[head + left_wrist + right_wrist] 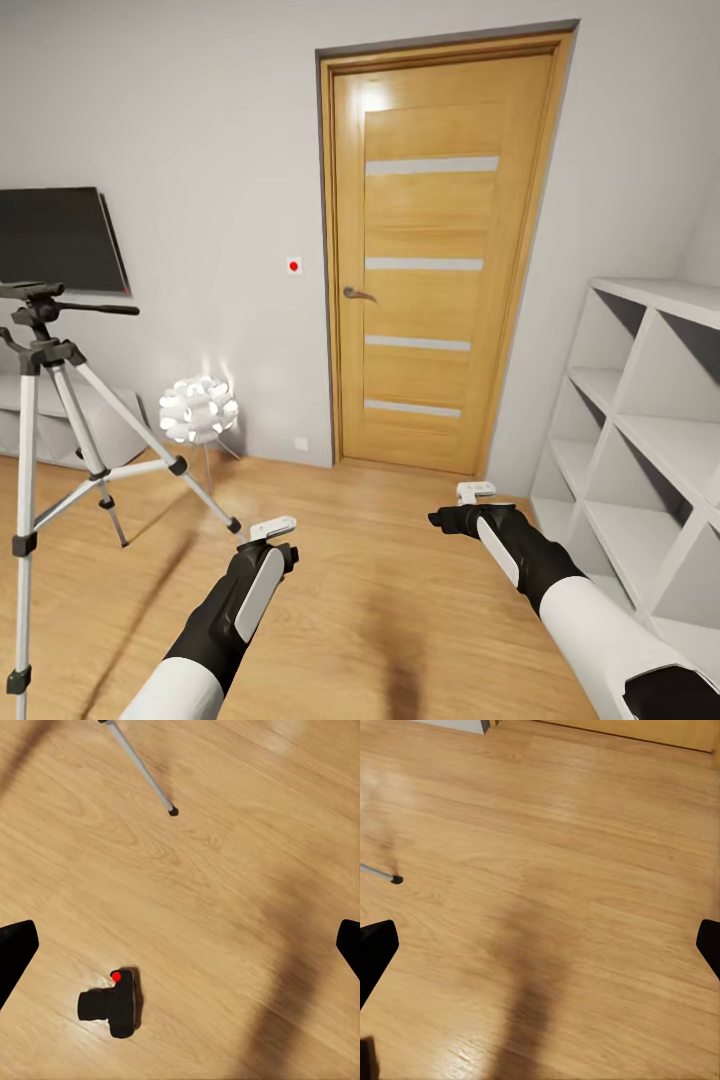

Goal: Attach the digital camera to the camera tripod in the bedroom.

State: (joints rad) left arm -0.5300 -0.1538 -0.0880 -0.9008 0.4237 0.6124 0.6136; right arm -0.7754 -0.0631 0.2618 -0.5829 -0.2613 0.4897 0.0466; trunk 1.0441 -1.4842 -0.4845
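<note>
You are looking at the camera (111, 1003) lying on the wood floor (225, 892), lower left in the left wrist view. Both grippers, left (272, 535) and right (474, 497), are hanging wide open, empty. It is probably small, rigid, light; grip its boxy body, not the lens. The tripod (45, 400) is standing at left.
</note>
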